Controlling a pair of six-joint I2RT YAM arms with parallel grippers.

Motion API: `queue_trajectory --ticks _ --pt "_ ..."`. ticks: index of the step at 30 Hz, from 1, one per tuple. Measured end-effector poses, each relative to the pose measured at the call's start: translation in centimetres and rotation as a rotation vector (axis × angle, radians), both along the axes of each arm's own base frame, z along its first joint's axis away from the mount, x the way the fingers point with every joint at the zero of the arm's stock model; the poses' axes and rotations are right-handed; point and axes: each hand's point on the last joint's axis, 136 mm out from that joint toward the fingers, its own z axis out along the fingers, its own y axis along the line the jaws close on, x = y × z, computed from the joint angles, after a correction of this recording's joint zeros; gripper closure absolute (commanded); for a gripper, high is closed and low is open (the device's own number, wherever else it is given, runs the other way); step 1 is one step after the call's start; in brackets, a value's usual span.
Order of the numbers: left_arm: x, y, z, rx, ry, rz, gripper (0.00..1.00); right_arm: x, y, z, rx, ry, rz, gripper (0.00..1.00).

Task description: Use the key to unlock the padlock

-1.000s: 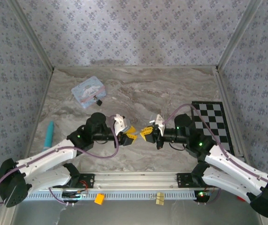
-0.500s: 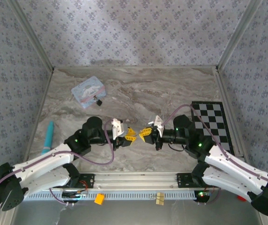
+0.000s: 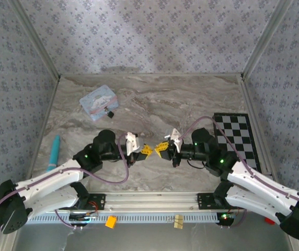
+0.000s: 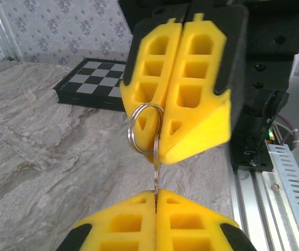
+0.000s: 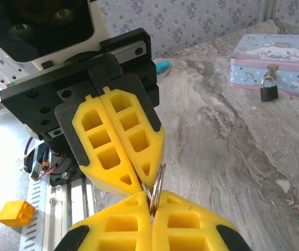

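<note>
Two pincers meet tip to tip over the worktop (image 3: 191, 104): your left pincer (image 4: 156, 195) and right pincer (image 5: 150, 200) both pinch the key (image 4: 155, 175). The padlock (image 5: 268, 90) sits against the tin (image 5: 275, 55), far left.

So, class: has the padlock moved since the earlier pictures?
No. The padlock hangs at the same spot on the tin's near edge, and both sit just as far from the teal tube as before.
</note>
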Motion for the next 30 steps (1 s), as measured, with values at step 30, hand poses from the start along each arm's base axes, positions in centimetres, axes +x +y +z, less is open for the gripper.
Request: queue_trajectory --ticks 30 --pt "7.4 -2.1 -4.2 0.509 -0.876 -0.051 1.00 5.9 -5.5 -5.5 0.499 1.056 -0.730 0.47"
